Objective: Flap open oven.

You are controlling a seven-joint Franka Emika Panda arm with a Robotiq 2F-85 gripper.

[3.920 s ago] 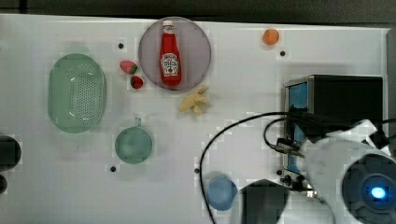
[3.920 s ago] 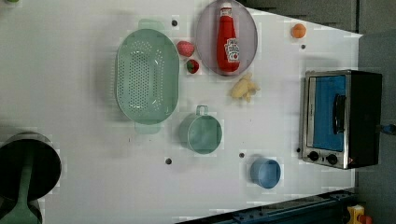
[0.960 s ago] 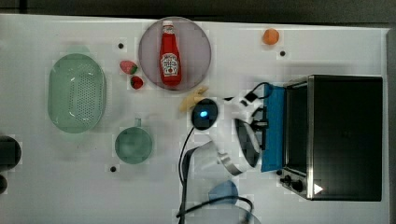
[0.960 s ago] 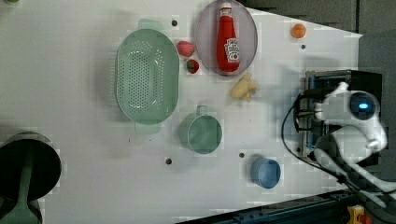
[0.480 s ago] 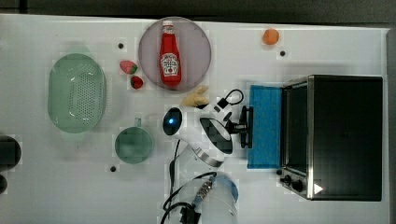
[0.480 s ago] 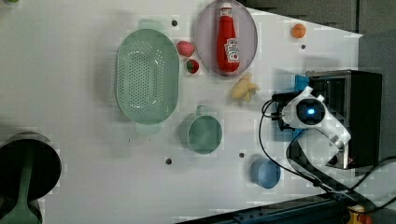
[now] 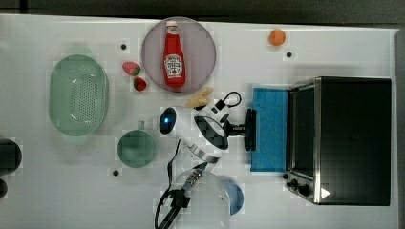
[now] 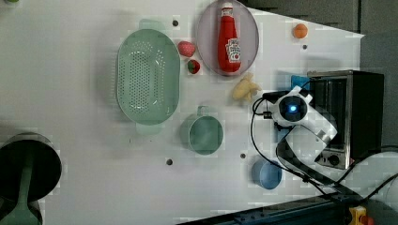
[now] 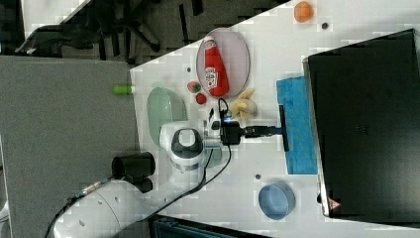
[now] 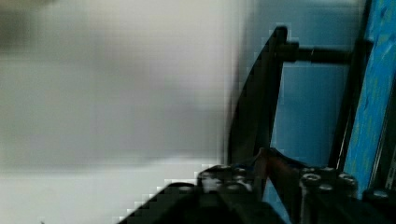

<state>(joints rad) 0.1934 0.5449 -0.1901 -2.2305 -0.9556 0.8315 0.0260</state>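
Observation:
The oven (image 7: 353, 138) is a black box with a silver front frame at the top view's right. Its blue glass door (image 7: 270, 129) is folded down and lies nearly flat on the table, toward the top view's left. My gripper (image 7: 243, 129) is shut on the door's black bar handle (image 7: 250, 130) at the door's outer edge. The right view shows the same grip, with my gripper (image 9: 275, 130) on the handle (image 9: 283, 128) in front of the door (image 9: 297, 129). In the wrist view the handle (image 10: 261, 93) runs between my fingers, beside the blue glass (image 10: 373, 93).
A ketchup bottle (image 7: 174, 52) lies on a round plate (image 7: 200, 38). A yellow food piece (image 7: 200, 98) sits just behind my wrist. A green cup (image 7: 137, 149), green colander (image 7: 79, 95), two strawberries (image 7: 131, 68), an orange (image 7: 277, 37) and a blue bowl (image 7: 235, 195) stand around.
The door has swung from shut down to nearly flat. My gripper has moved with the handle toward the top view's left, away from the oven body.

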